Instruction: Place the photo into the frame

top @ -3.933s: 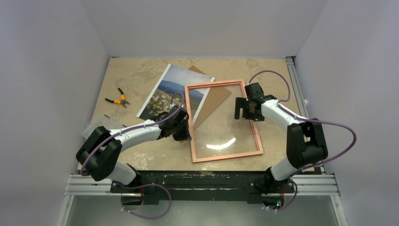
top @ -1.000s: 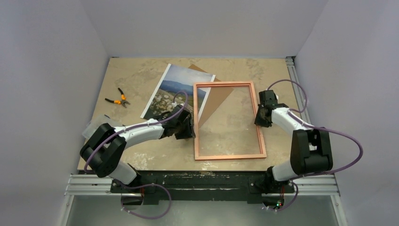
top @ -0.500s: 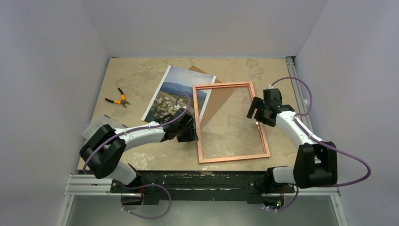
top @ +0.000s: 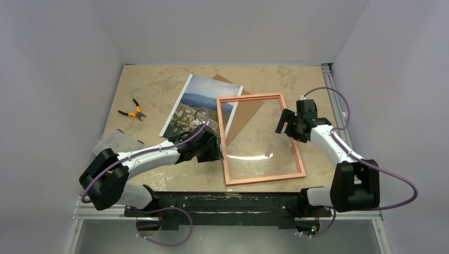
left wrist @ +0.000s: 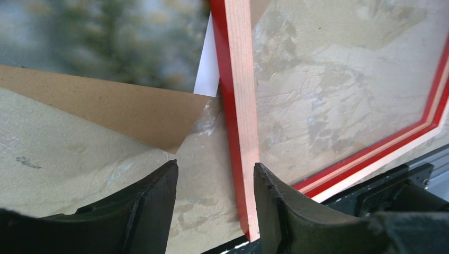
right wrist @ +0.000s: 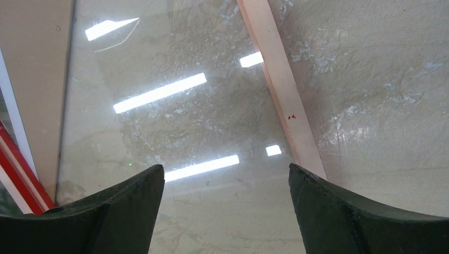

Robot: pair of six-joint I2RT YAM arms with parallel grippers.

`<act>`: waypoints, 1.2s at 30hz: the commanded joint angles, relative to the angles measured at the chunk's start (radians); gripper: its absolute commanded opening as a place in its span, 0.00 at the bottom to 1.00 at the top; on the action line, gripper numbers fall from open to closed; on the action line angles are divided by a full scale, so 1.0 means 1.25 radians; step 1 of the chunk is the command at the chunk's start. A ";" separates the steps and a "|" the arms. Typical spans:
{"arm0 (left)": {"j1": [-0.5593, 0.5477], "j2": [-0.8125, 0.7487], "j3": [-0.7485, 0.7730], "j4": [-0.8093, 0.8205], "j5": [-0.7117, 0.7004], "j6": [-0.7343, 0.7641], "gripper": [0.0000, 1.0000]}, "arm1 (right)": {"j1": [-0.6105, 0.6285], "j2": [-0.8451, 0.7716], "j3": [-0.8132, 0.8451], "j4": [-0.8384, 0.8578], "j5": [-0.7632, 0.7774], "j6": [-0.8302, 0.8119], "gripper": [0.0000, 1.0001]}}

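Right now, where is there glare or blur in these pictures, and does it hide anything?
Top external: one curved glare streak on the pane of the frame, nothing hidden. Right wrist: several bright light strips reflect in the pane, yet the table shows through. Left wrist: the photo is out of focus; the near frame rail is sharp.

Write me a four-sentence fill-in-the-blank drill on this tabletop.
1. The photo lies picture side ___.
2. In the top view, the frame lies to the ___ of the photo.
3. The pliers have ___ handles.
4. Over the frame's right rail, the right gripper has its jaws ___.

Missing words: up; right; orange; open.
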 commanded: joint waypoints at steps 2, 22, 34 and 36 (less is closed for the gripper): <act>-0.004 -0.031 -0.008 0.040 -0.005 -0.038 0.53 | -0.002 -0.016 0.026 0.018 -0.035 0.004 0.86; -0.097 0.173 0.189 -0.078 -0.094 -0.060 0.00 | -0.002 -0.016 0.049 0.007 -0.058 -0.001 0.86; -0.135 0.227 0.309 -0.086 -0.067 -0.130 0.00 | -0.002 -0.053 0.062 0.005 -0.090 -0.003 0.86; -0.143 0.255 0.344 -0.093 -0.066 -0.138 0.00 | -0.002 -0.055 0.063 0.004 -0.092 -0.004 0.86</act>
